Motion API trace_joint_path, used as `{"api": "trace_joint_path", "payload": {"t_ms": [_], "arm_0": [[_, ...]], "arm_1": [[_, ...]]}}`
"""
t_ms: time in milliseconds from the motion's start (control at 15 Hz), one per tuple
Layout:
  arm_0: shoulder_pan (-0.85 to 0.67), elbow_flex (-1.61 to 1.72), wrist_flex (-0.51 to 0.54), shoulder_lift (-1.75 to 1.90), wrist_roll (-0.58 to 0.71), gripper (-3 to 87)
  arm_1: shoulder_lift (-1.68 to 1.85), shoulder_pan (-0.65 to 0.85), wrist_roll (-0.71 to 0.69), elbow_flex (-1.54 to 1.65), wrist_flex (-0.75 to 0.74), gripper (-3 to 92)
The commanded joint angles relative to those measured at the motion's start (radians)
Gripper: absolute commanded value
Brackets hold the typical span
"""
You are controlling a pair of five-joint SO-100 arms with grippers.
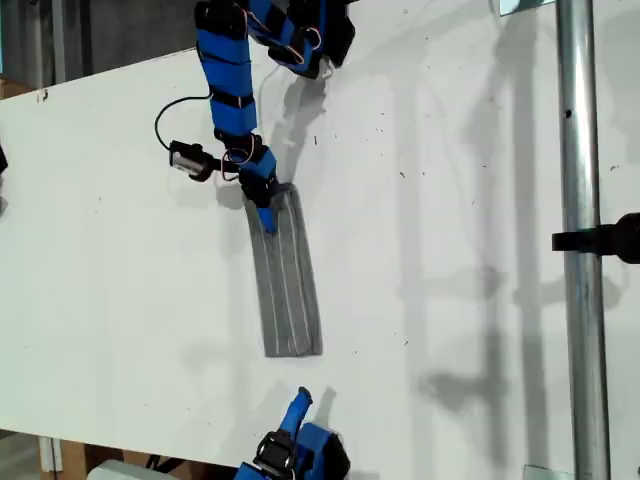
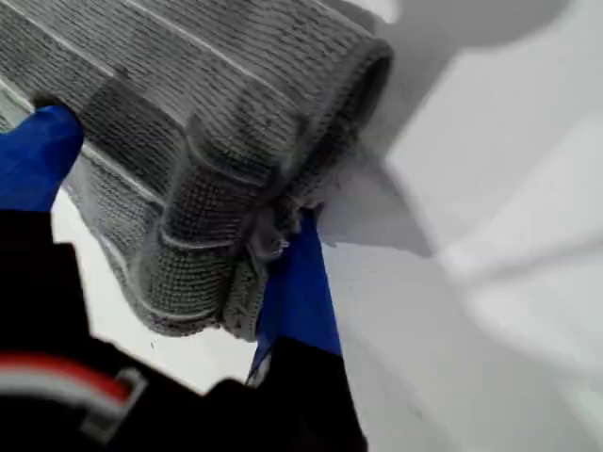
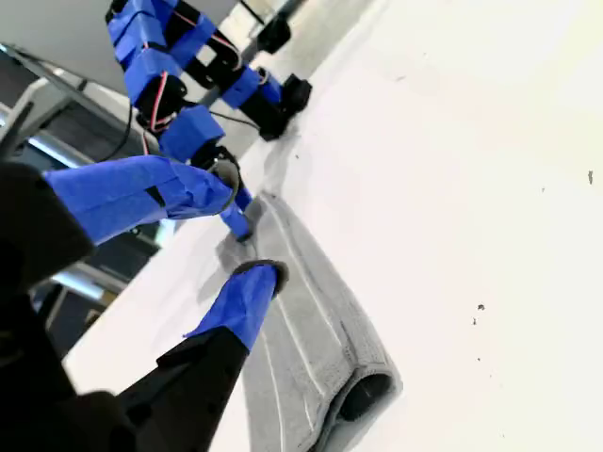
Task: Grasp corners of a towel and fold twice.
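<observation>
The towel (image 1: pixel 288 290) lies on the white table (image 1: pixel 450 200) as a long narrow folded strip, grey with thin white stripes. My first gripper (image 1: pixel 264 205) comes down from the exterior view's top and is shut on the strip's far end. Up close, the bunched towel (image 2: pixel 217 113) sits between its blue fingers (image 2: pixel 297 292), with hemmed corners (image 2: pixel 254 235) gathered there. My second gripper (image 1: pixel 297 408) hovers open at the exterior view's bottom, just short of the strip's near end. Looking along the towel (image 3: pixel 311 339), my second gripper (image 3: pixel 247 234) holds nothing.
A vertical metal pole (image 1: pixel 580 200) with a black clamp (image 1: pixel 600 240) stands at the exterior view's right. A small camera with a black cable (image 1: pixel 190 158) sticks out beside the first arm. The table's edge runs along the exterior view's top left.
</observation>
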Motion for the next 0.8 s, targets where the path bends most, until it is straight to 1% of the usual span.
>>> {"api": "trace_joint_path", "payload": {"t_ms": [0, 67, 133, 200, 267, 333, 400, 467, 533, 600, 667, 733], "arm_0": [[0.012, -0.005, -0.023, 0.008, -0.018, 13.8], [0.018, -0.006, -0.021, 0.015, -0.023, 13.7], [0.023, -0.008, -0.018, 0.018, -0.025, 13.4], [0.028, -0.008, -0.018, 0.018, -0.025, 13.4], [0.028, -0.003, -0.021, 0.021, -0.02, 13.4], [0.026, -0.003, -0.025, 0.021, -0.009, 13.3], [0.02, -0.003, -0.026, 0.021, -0.003, 13.1], [0.018, -0.003, -0.029, 0.023, 0.0, 12.8], [0.017, -0.003, -0.029, 0.023, 0.002, 12.7], [0.017, -0.002, -0.029, 0.023, 0.003, 12.6], [0.018, -0.002, -0.029, 0.023, 0.0, 12.6], [0.02, 0.0, -0.029, 0.025, -0.003, 12.4]], "arm_1": [[-0.08, -0.046, 0.014, -0.15, -0.029, 19.4], [-0.08, -0.037, -0.009, -0.241, 0.158, 3.9], [-0.035, -0.009, -0.064, -0.295, 0.362, -0.3], [0.011, 0.014, -0.13, -0.371, 0.649, -0.3], [0.012, 0.048, -0.195, -0.46, 0.973, -0.3], [0.077, 0.069, -0.209, -0.476, 1.201, -0.3], [0.129, 0.094, -0.199, -0.492, 1.396, -0.3], [0.166, 0.1, -0.184, -0.505, 1.496, -0.3], [0.25, 0.06, -0.186, -0.503, 1.394, -0.3], [0.373, -0.009, -0.199, -0.449, 1.103, -0.3], [0.413, -0.081, -0.199, -0.417, 0.85, -0.3], [0.359, -0.117, -0.19, -0.44, 0.718, -0.3]]}}
